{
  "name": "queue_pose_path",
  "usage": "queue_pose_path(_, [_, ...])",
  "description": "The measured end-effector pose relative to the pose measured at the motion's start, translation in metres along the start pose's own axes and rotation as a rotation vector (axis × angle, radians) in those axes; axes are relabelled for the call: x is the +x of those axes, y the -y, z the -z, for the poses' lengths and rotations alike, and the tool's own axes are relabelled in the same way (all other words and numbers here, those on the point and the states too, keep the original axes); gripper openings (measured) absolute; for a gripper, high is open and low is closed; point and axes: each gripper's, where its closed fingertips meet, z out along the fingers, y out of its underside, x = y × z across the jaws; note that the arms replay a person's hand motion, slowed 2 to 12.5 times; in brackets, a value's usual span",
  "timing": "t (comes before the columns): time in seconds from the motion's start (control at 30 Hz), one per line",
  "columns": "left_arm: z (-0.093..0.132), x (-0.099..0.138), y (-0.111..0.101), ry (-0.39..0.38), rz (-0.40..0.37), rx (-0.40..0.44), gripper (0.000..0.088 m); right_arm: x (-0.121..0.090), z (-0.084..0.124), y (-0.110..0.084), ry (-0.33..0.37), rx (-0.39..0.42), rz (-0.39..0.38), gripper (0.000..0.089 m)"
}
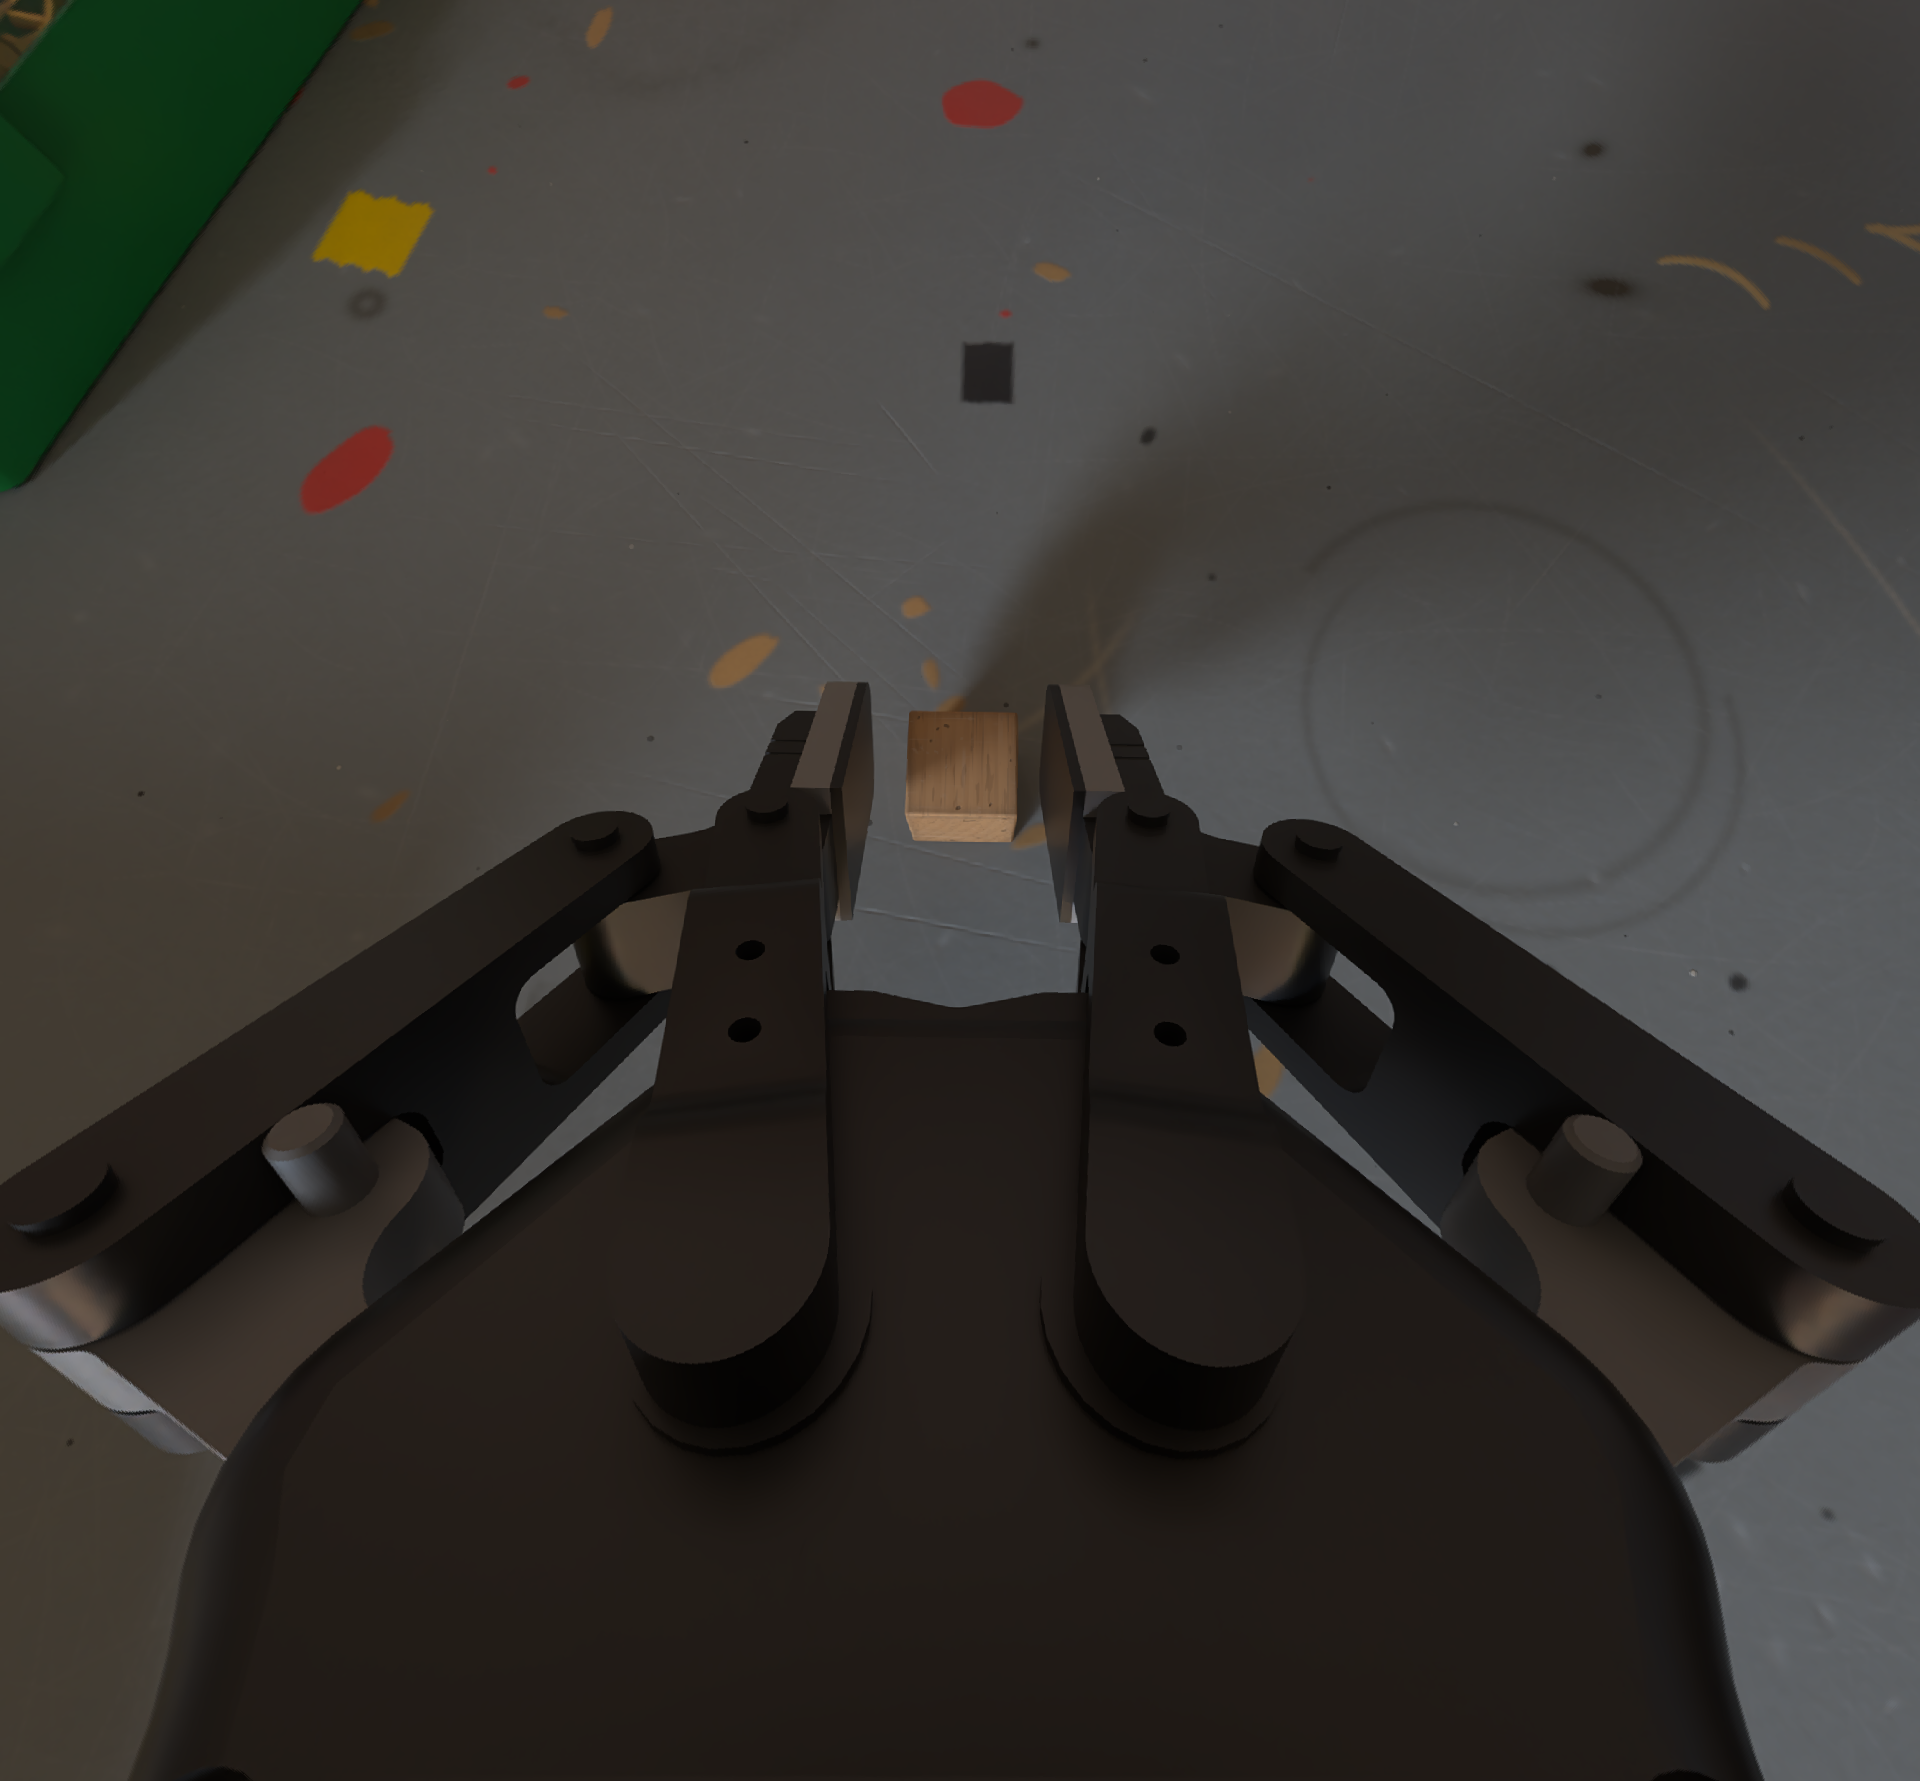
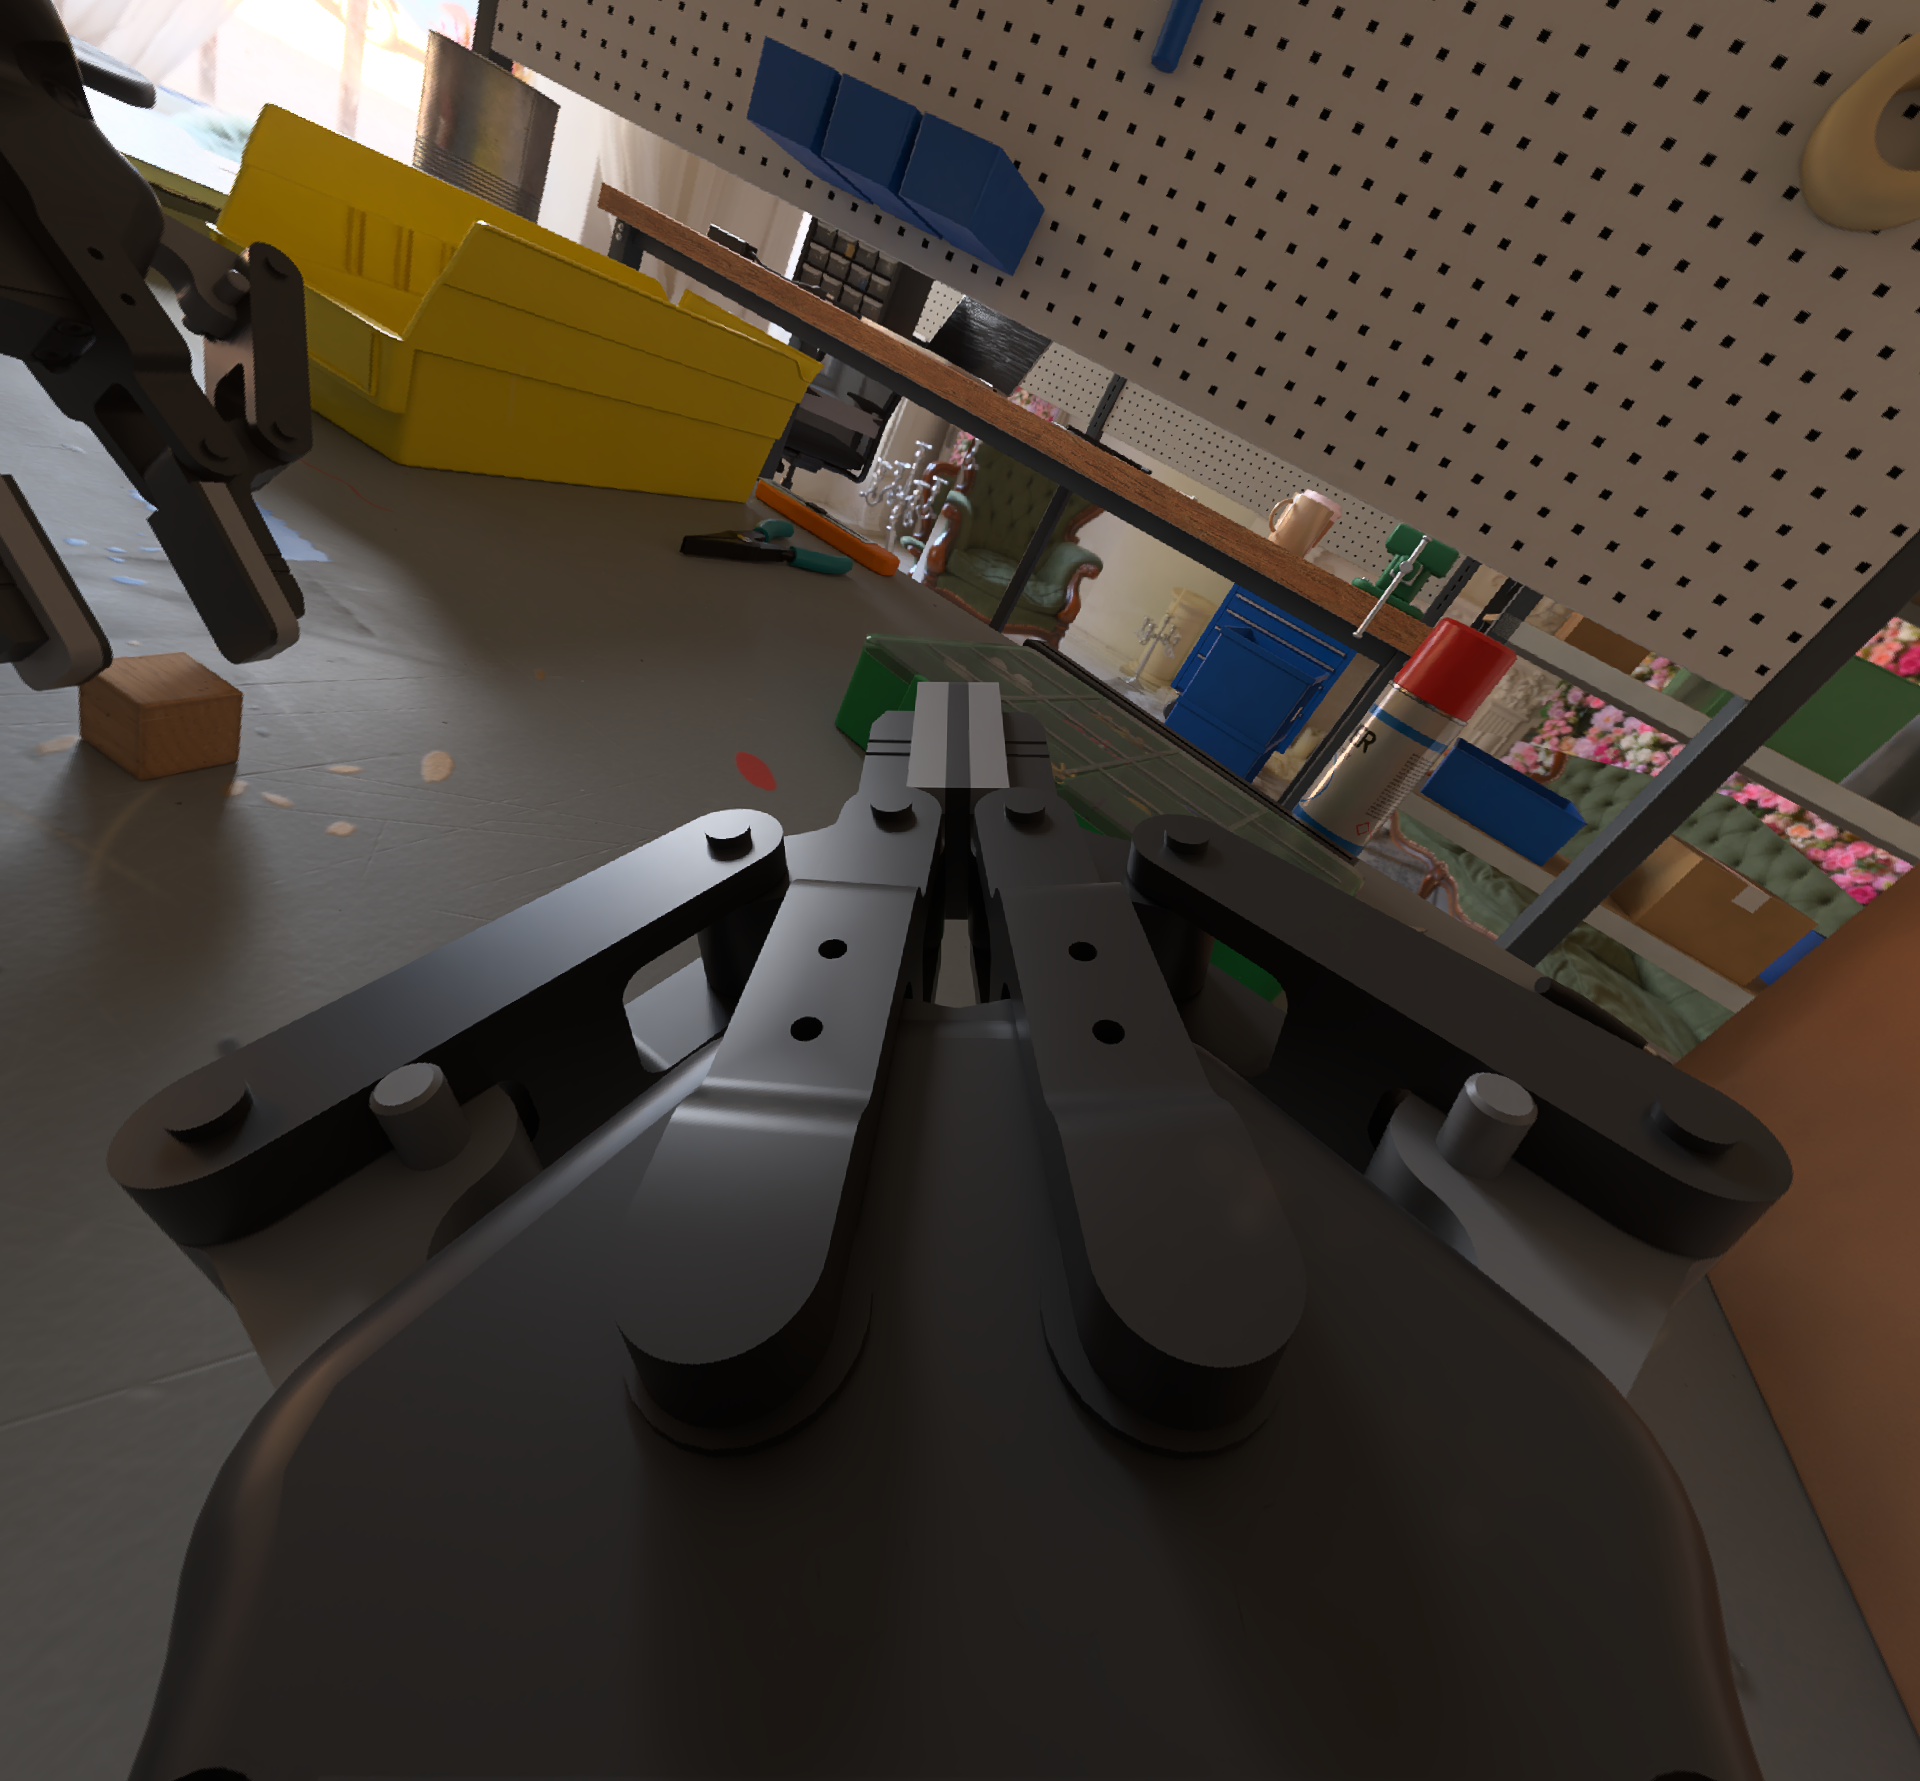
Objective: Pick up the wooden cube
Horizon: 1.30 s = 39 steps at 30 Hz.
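left gripper spread, straddling wooden cube, gaps both sides | your right wrist view shows it hovering above | right gripper pressed together, empty

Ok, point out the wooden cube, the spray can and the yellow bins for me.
wooden cube point(image 1: 960, 773), left wrist view, on its top face.
spray can point(image 2: 1397, 744), right wrist view, on its pale body.
yellow bins point(image 2: 582, 381), right wrist view, on the nearer bin's front wall.

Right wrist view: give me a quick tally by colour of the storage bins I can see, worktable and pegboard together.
Yellow bins on the worktable: 2
Blue bins hung on the pegboard: 3
Blue bin on the shelf behind the spray can: 1
Total: 6
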Motion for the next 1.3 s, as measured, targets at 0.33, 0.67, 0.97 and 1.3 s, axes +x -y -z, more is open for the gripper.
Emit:
queue_pose_path(0.33, [-0.0051,0.0048,-0.0017,-0.024,0.0,-0.022,0.0287,-0.0002,-0.0001,-0.0001,0.0,-0.001,0.001,0.0])
queue_pose_path(0.67, [-0.0081,0.0045,-0.0034,-0.014,-0.007,-0.042,0.0245,-0.0002,-0.0001,-0.0001,0.001,-0.001,0.002,0.0])
queue_pose_path(0.97, [-0.0083,0.0007,-0.003,0.021,-0.033,-0.045,0.0218,-0.0002,-0.0001,-0.0001,0.001,-0.001,0.001,0.0])
queue_pose_path(1.3, [-0.0096,0.0003,-0.0039,0.027,-0.045,-0.05,0.021,-0.0002,-0.0001,-0.0001,0.001,0.0,0.002,0.0])
